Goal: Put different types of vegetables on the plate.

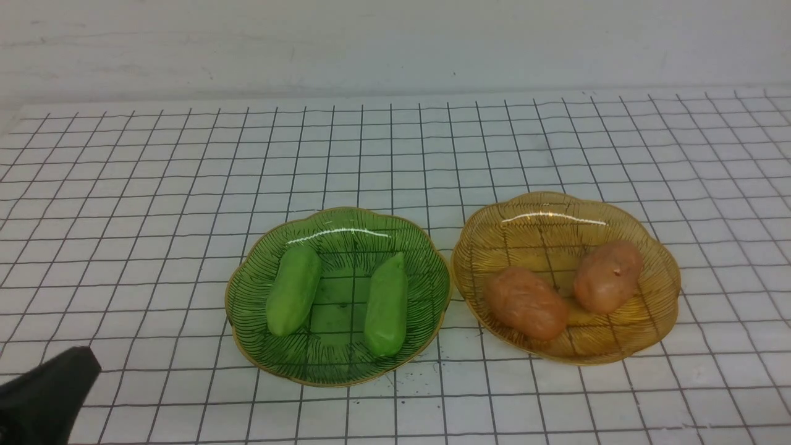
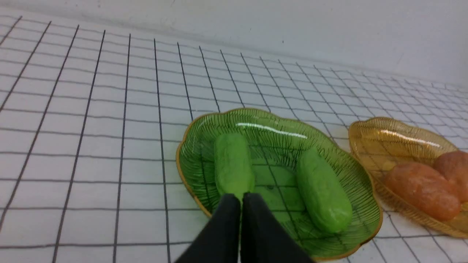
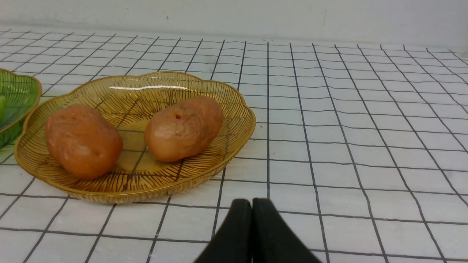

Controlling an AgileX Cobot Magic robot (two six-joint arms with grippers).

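The green dish [image 1: 338,364] holds 2 cucumbers [image 1: 294,289], the amber dish [image 1: 565,213] 2 potatoes [image 1: 526,303]. Both lie side by side on the desk [image 1: 123,216]. The left claw [image 2: 241,199] and right claw [image 3: 252,205] are pressed closed, empty.

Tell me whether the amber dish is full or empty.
Neither: the amber dish holds two potatoes, one toward the green dish, one farther back, with bare ribbed glass around them.

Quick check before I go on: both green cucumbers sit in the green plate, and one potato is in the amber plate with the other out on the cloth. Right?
Not quite. Both potatoes lie in the amber plate; none is on the cloth. The front view and right wrist view show this. The rest holds: both cucumbers sit in the green plate.
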